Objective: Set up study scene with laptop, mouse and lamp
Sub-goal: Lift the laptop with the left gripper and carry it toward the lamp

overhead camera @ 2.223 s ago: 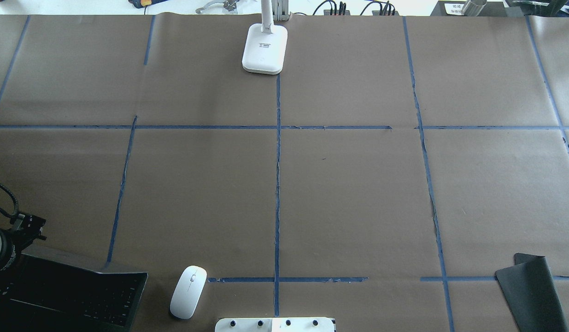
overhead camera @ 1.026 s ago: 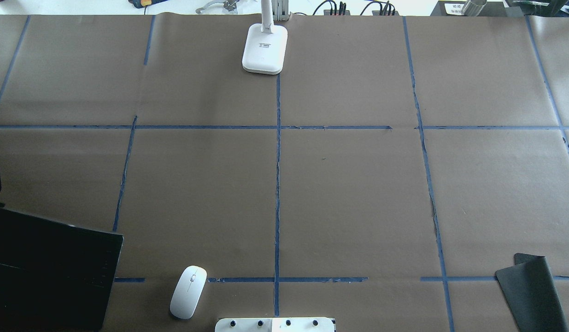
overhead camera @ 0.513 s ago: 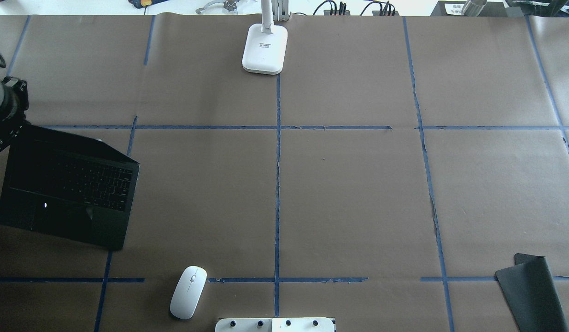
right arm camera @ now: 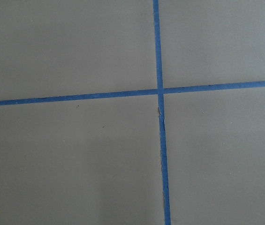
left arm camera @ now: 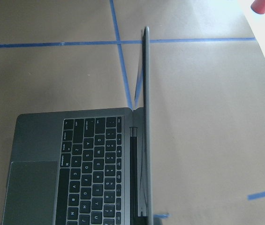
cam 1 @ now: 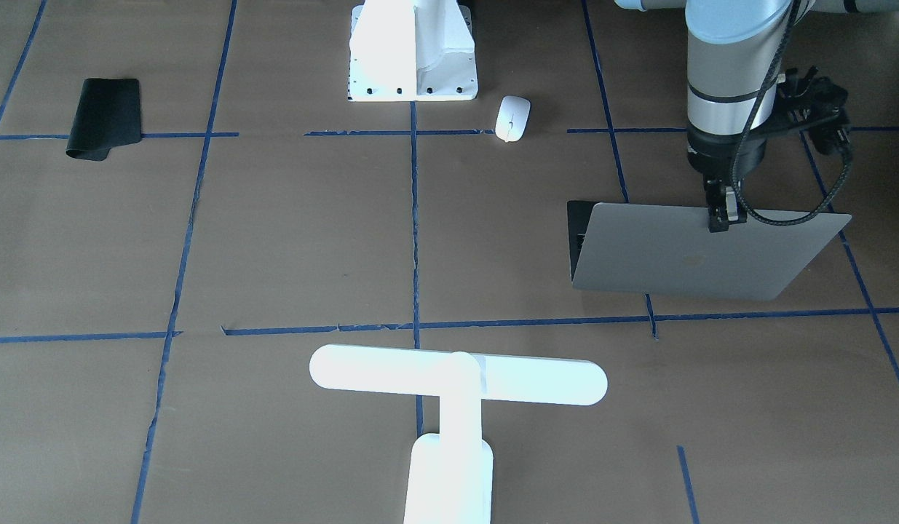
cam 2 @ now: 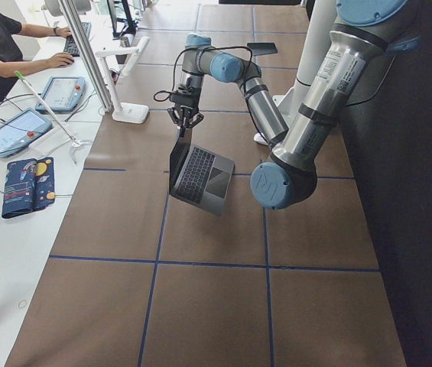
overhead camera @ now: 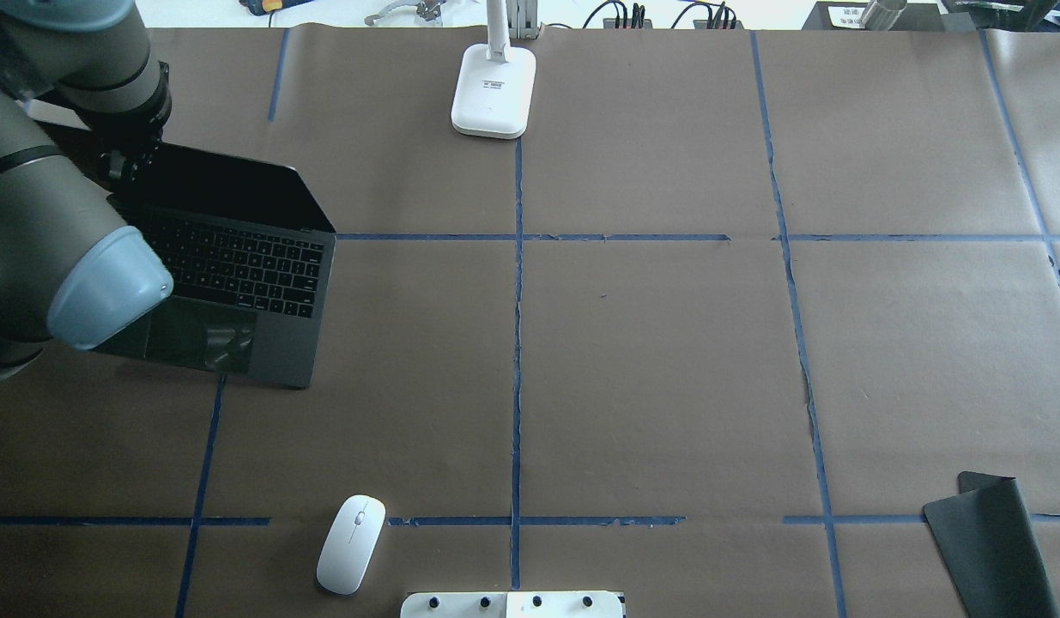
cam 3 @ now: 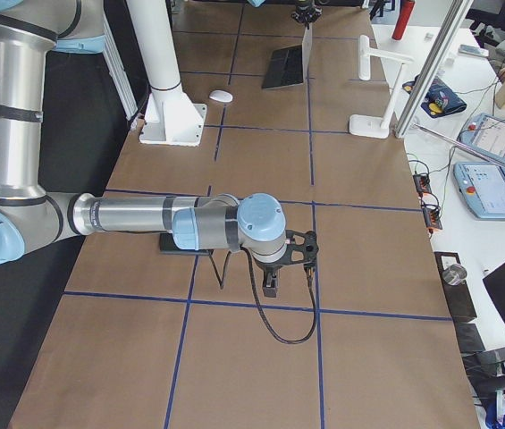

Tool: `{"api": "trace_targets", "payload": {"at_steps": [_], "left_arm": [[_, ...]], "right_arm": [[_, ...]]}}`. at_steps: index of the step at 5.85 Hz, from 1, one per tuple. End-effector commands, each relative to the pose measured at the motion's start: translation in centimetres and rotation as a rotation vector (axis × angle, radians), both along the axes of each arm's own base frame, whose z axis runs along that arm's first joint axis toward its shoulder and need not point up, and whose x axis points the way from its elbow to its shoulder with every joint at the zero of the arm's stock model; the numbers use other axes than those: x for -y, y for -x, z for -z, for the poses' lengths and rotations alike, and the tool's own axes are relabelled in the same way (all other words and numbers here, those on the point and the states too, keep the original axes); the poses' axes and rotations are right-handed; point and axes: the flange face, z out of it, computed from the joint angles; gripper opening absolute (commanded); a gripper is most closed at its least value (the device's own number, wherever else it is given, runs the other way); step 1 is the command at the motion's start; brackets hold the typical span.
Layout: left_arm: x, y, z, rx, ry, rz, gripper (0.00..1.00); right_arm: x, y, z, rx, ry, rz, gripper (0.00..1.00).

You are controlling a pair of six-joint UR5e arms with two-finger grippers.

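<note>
Over the table's left half, the left gripper [cam 1: 722, 216] points down at a slant and pinches the top edge of the open laptop [cam 1: 696, 251], its fingers pressed on the thin lid, which stands roughly upright above the keyboard. At the table's right end the right gripper [cam 3: 271, 282] hangs low over the brown paper; whether it is spread or pressed together cannot be told. The mouse [overhead camera: 351, 542] lies near the white pedestal [cam 1: 413, 51], well apart from the laptop. The lamp [overhead camera: 493, 90] stands at the far edge on the centre tape line. A black mat [overhead camera: 993, 541] lies at the near right corner, one edge folded over.
</note>
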Motion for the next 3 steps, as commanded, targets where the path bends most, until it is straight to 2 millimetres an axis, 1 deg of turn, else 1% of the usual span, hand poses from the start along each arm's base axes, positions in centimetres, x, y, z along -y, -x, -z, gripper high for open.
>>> {"api": "trace_targets", "payload": {"at_steps": [1, 2, 3], "left_arm": [[3.4, -4.2, 6.4, -0.056, 0.019, 0.079, 0.00], [3.3, -8.3, 9.4, -0.095, 0.053, 0.093, 0.00], [2.5, -11.2, 11.3, -0.133, 0.057, 0.105, 0.00]], "right_arm": [[0.0, 0.0, 0.0, 0.000, 0.001, -0.001, 1.00], [-0.1, 0.0, -0.3, 0.000, 0.006, 0.000, 1.00], [-0.2, 0.0, -0.4, 0.001, 0.009, 0.000, 1.00]]}}
